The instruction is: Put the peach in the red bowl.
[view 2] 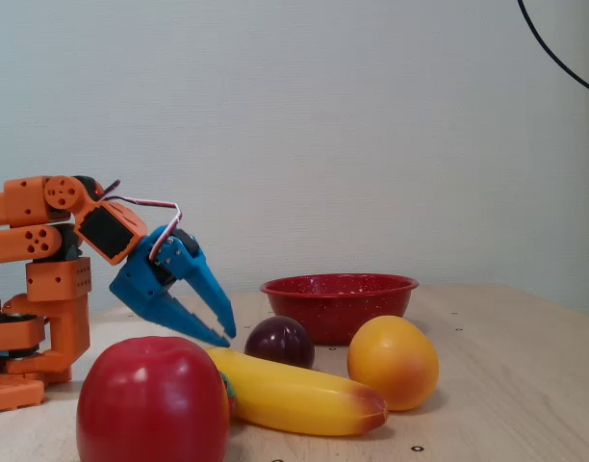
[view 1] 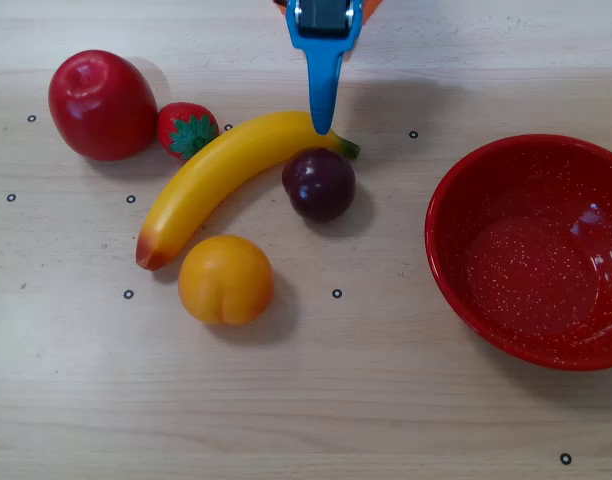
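Plastic peach [view 1: 226,279], lower left of overhead frame: probably light, rigid, slick; best pinched across its widest middle. Blue gripper [view 2: 224,334] slightly parted, holding nothing.

Overhead straight down; fixed view low, side-on, shared fruit.

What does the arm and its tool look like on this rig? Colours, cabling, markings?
The arm is built of orange printed links with black servo bodies set in them. The tool is bright blue, with two tapering pointed fingers. Thin red and white wires arc over the wrist. No markings can be made out.
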Robot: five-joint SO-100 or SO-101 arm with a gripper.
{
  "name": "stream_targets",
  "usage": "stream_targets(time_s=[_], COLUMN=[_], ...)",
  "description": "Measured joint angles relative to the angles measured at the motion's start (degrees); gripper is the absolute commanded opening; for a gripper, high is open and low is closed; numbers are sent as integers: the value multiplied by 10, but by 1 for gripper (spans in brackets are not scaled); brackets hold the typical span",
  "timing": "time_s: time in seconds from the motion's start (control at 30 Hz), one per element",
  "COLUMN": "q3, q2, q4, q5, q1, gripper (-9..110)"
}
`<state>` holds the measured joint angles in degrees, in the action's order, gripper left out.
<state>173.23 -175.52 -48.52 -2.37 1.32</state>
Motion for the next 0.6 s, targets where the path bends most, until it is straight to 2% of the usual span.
stream_targets(time_s=[0.43, 0.6], q3=[-291, -414], q2=[301, 418], q4=[12, -24], q5=[-16, -47], q1=[2, 62], gripper=[0, 0])
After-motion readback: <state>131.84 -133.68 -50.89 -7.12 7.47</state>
